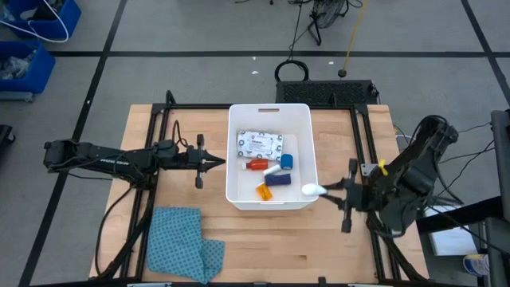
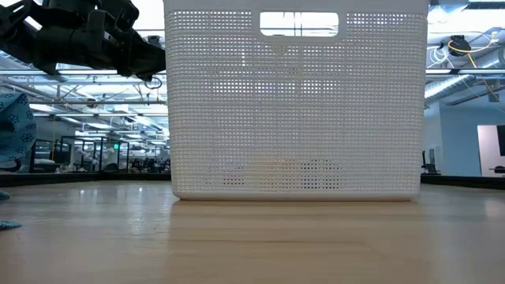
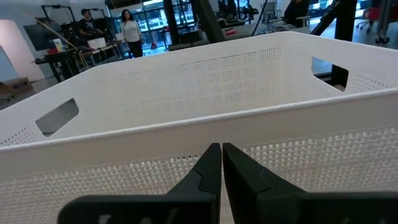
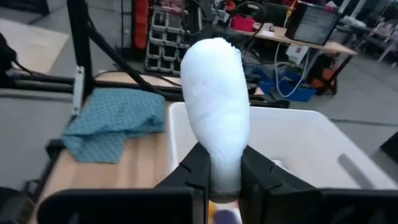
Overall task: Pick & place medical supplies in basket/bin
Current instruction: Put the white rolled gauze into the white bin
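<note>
Right tool (image 1: 333, 190), at the 3 o'clock rim of the white bin (image 1: 299, 115), was clamped on a white cylinder (image 1: 311, 190) whose long axis pointed toward 9 o'clock, its tip just over the rim. Left tool (image 1: 213, 162), fingers together and empty, waited at the bin's 9 o'clock side. The right arm was the nearer; the drop probably lay farther toward 9 o'clock.

Both arms were dark, near black, built of slim tubular links. The left claw (image 1: 213, 163) ended in two tapered matte-black fingers (image 3: 205, 177) with angular, stepped bases. Behind the right claw (image 1: 333, 190) sat a bulkier wrist with a yellow tag and looping black cables. Faint white lettering ran along the left forearm.
</note>
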Motion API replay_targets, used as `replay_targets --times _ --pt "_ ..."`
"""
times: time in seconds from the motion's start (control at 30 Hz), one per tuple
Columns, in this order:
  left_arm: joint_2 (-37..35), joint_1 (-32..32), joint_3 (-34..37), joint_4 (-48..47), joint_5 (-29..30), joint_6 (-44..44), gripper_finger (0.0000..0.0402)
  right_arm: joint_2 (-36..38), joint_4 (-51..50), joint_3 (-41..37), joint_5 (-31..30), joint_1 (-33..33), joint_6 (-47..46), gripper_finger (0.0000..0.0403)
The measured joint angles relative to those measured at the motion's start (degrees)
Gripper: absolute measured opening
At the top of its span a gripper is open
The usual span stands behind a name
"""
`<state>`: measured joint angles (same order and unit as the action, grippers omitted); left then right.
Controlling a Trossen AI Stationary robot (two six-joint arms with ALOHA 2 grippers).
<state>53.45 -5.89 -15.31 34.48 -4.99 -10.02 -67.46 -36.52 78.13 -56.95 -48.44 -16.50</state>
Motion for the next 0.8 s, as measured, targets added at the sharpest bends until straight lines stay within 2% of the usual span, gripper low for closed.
replay_targets --times 0.3,0.6,0.8 --pt "0.02 -0.02 0.0 2.33 0.09 -1.42 0.0021 9.21 1.95 -9.49 1.24 1.67 12.07 0.0033" --pt "0.0 -0.11 0.02 5.37 0.97 -10.12 0.0021 29.67 8.92 -24.69 6.73 3.22 20.4 0.0033" --pt "-0.01 -0.11 0.02 6.23 1.07 -9.38 0.0021 40.26 14.65 -35.31 9.73 6.15 23.92 0.0033"
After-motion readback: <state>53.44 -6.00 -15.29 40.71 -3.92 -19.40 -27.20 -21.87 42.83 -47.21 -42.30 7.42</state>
